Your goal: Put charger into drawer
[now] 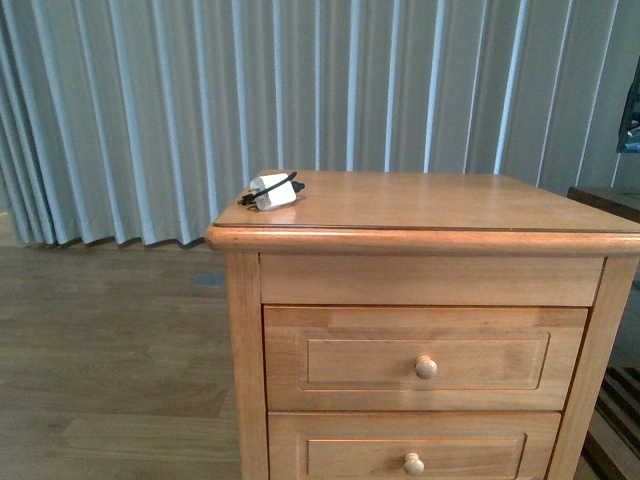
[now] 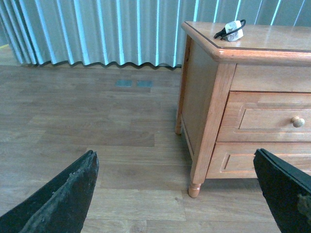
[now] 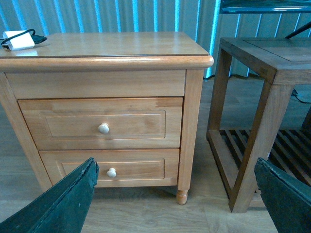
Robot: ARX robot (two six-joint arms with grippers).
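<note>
Pale pleated curtains (image 1: 150, 110) and a wood-plank floor (image 2: 97, 121) frame a honey-coloured cabinet (image 1: 420, 205) with a darker slatted side table (image 3: 262, 53) beside it.

The charger (image 1: 274, 190) lies on the cabinet top near its left edge. It is above and well ahead of the left pincer (image 2: 175, 152), and farther still from the right pincer (image 3: 176, 160). Both pincers hang low in front of the cabinet, fingers spread wide and holding nothing.

The drawer (image 3: 73, 124) is the upper of two. It stands fully closed almost straight ahead of the right pincer, its round knob (image 3: 103, 128) facing it. The similar lower drawer (image 3: 141, 167) sits nearer that pincer's level.

**Handling (judged).** The white body looks light, rigid and smooth-sided, so it is likely to slip under a loose pinch. The black cable wound about it is soft and may shift or uncoil. The firmest hold is probably across the body's two flat faces, with the wrap trapped under the fingers rather than gripped alone.

**Orientation.** The body lies flat on a broad face. Its long axis seems to run roughly along the cabinet's front edge, skewed a little, with cable loops spilling off both ends. Which end carries the prongs cannot be told.
</note>
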